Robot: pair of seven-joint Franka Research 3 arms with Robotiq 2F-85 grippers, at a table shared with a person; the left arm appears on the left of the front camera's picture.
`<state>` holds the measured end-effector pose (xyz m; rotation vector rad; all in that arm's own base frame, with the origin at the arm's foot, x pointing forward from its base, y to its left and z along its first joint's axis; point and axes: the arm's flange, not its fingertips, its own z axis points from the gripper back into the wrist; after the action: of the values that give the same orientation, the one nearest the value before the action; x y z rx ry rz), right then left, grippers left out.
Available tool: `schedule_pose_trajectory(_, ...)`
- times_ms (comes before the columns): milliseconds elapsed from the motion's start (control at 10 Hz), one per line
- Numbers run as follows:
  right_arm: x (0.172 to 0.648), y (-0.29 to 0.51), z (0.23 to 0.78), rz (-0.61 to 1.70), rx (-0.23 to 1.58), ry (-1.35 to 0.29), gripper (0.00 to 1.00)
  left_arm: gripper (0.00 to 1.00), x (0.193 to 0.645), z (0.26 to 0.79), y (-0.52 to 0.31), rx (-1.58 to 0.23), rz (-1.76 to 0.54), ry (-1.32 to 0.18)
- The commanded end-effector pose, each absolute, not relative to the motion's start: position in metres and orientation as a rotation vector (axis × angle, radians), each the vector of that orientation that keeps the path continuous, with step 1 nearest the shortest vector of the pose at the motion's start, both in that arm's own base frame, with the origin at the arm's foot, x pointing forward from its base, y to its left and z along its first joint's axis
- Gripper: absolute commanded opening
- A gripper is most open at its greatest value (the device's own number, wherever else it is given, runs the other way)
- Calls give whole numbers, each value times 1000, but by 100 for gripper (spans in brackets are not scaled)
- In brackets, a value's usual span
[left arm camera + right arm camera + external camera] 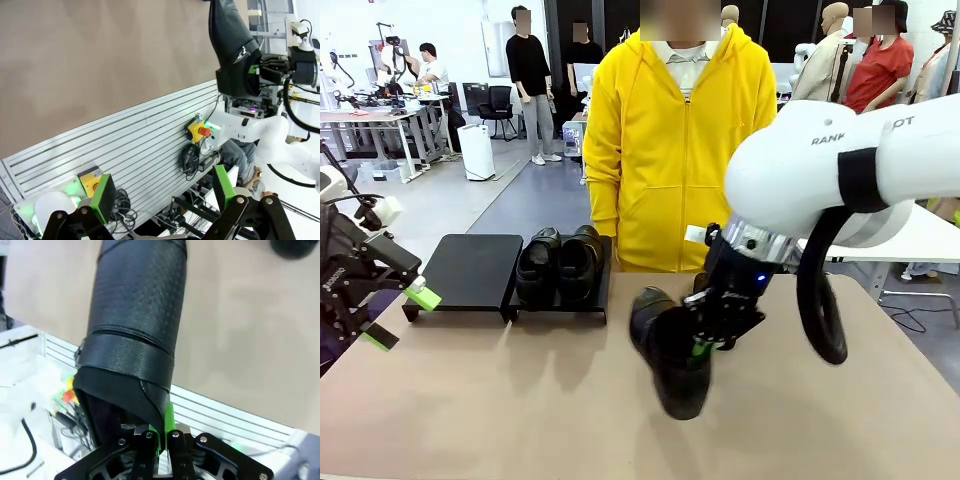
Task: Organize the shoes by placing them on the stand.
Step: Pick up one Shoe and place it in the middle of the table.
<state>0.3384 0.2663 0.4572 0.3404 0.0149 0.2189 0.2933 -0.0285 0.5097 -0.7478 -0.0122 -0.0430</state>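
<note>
Can't see the far end of the held shoe (137, 315), cut by the right wrist view's top edge. Can't identify the cropped dark blob (295, 247) in its corner.

Right arm gripping, left idle.
Your right gripper (704, 345) tilts down, jaws pinching a black leather loafer (665, 372); your left gripper (400, 317) sits high, jaws spread.

The white right arm (840, 150) bears partly hidden grey lettering, "RANK" and farther along "OT"
</note>
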Motion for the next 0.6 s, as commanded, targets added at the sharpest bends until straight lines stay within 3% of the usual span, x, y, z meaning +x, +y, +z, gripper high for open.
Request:
schedule_pose_trajectory(0,310,322,432,121,403,-73,0,100,294,512,-30,-767,-30,-11)
schedule_pose_trajectory(500,325,390,384,37,371,85,0,100,294,512,-30,-767,-30,-11)
